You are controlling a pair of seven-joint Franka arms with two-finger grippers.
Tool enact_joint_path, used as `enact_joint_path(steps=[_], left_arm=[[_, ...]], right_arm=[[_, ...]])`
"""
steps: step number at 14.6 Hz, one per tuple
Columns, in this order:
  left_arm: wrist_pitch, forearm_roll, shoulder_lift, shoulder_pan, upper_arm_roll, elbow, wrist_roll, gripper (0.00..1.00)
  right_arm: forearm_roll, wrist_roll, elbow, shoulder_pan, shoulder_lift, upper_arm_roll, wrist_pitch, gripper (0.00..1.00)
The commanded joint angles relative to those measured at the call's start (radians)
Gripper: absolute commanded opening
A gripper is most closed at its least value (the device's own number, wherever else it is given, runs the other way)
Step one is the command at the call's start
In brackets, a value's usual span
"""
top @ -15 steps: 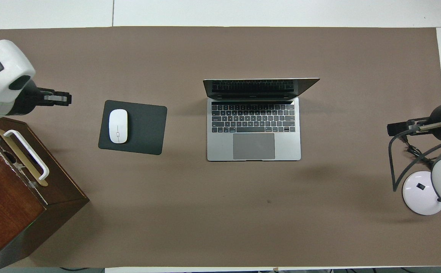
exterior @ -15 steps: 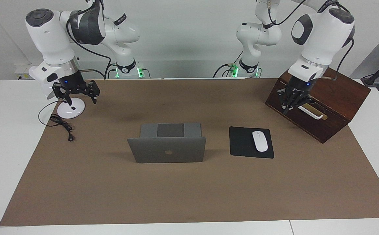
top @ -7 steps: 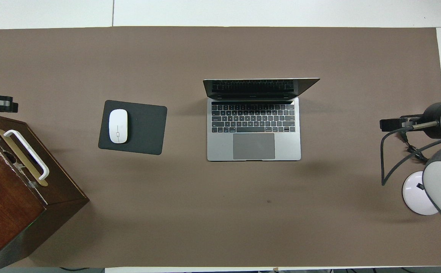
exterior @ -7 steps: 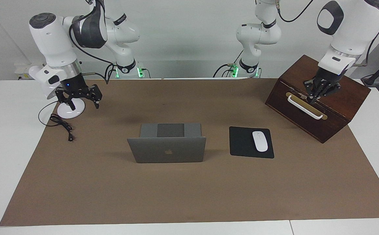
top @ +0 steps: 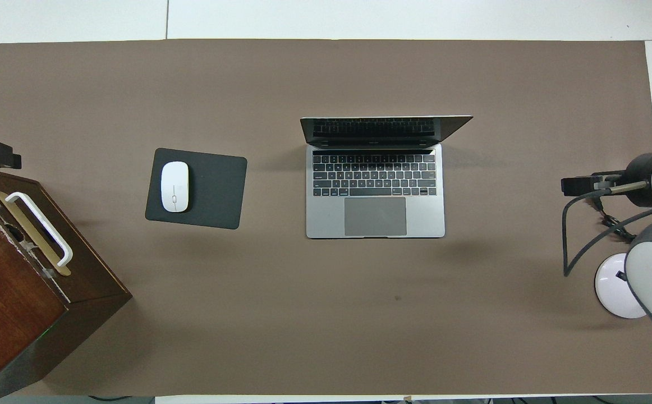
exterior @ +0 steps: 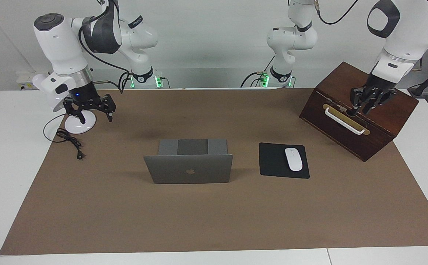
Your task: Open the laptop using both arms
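A: Moved since a second ago: left gripper (exterior: pixel 363 107) went from in front of the box handle (exterior: pixel 344 120) up to over the box (exterior: pixel 379 123) top edge. Right gripper (exterior: pixel 96 118) shifted only slightly.

B: Noted. Right gripper state?

A: Fingers spread apart, holding nothing. It hangs over the mat (exterior: pixel 214 221) edge at the right arm's end, just above a white disc (exterior: pixel 79 127). A black cable (exterior: pixel 68 141) lies beside the disc.

B: Laptop?

A: Laptop (exterior: pixel 189 169) sits mid-mat, lid up, keyboard facing the robots. Neither gripper touches it; both are well apart from it.

B: Next along?

A: Pad (exterior: pixel 273 162) beside the laptop, toward the left arm's end; white mouse (exterior: pixel 294 159) on it. Then the wooden box, at that end of the table.

B: Left gripper state?

A: Partly open. Can't tell whether the fingers are opening, closing or still. Nothing visibly held.
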Motion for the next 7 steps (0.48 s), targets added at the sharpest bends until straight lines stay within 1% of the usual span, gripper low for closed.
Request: enact_joint_path(steps=[1, 7], left_arm=[[-0.028, 0.006, 0.019, 0.003, -0.005, 0.038, -0.028, 1.0], [-0.015, 0.012, 0.008, 0.005, -0.003, 0.024, -0.025, 1.0]], right_arm=[[0.015, -0.004, 0.058, -0.005, 0.005, 0.005, -0.11, 1.0], [0.012, -0.004, 0.144, -0.009, 0.038, 0.005, -0.227, 1.0]])
